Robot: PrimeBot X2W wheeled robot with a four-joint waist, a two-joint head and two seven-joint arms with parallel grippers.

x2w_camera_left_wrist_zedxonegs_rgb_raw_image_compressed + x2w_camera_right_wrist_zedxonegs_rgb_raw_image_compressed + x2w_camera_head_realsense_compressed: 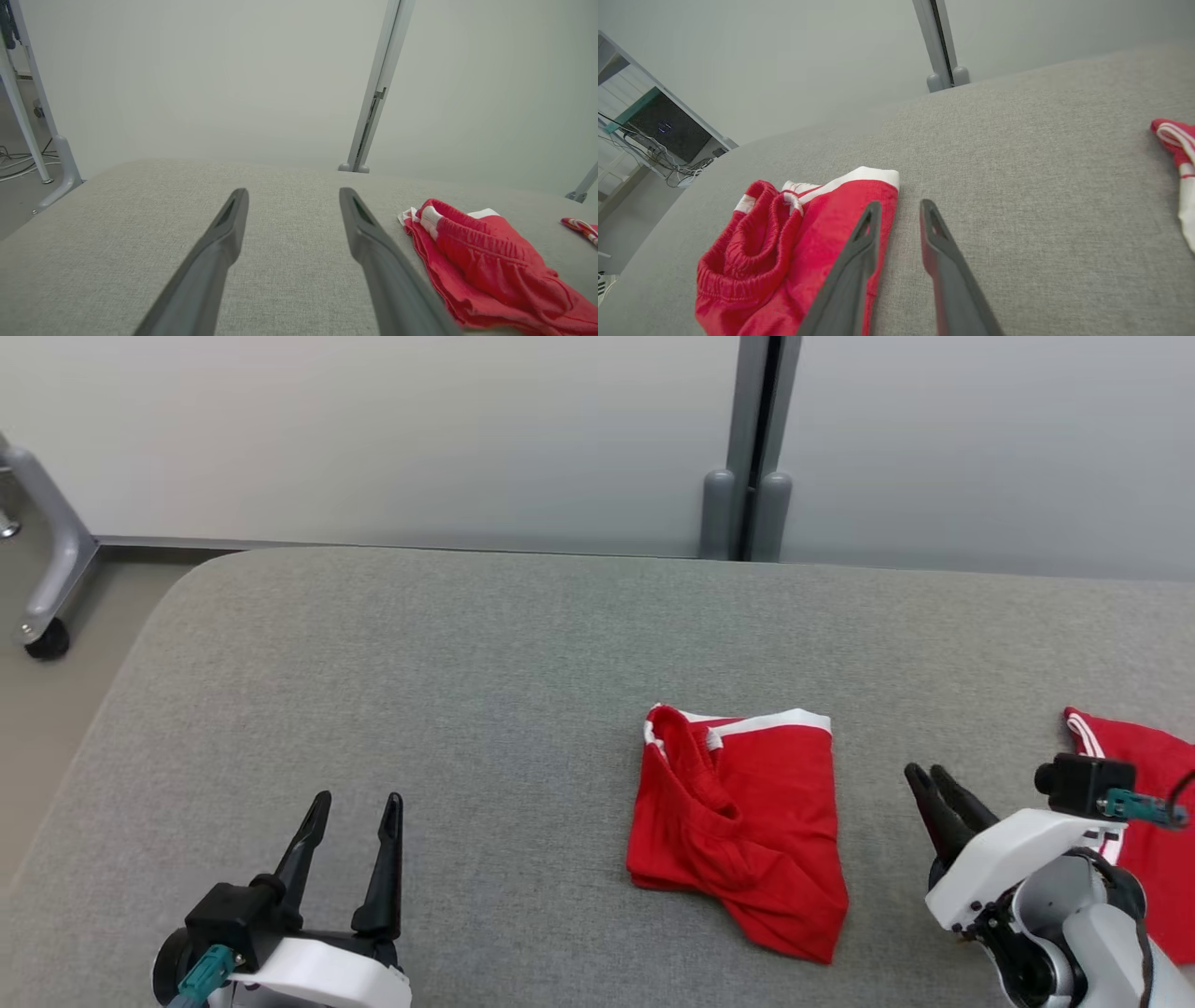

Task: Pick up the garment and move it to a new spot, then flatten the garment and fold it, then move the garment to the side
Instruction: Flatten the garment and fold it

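**Red garment mid-counter, both grippers empty**

Garment [738, 821]: red shorts with white trim, lying on the grey counter [467, 663], a bit right of centre. Crumpled and partly folded over. The waistband is bunched at the far left corner, a white band runs along the far edge, and the near right corner tapers to a point. Nothing is holding it.

Left gripper [358, 797]: near left of the counter, well apart from the garment. Its fingers are spread wide with nothing between them. The left wrist view shows bare counter between the fingers, with the garment [486, 261] off to the right.

Right gripper [924, 770]: near right, just beside the garment's right edge. Its fingers are apart by a narrow gap and clamp nothing. In the right wrist view, counter shows between the fingertips [927, 205]. There the left finger overlaps the garment's [784, 252] right edge; cannot tell whether it touches the cloth.

Second red garment [1148, 803]: white striped trim, at the far right edge of the counter, partly hidden behind the right arm and apart from the main garment.

Background: pale wall panels with a grey post [752, 448] behind the counter. A wheeled frame leg [47, 569] stands on the floor at far left.
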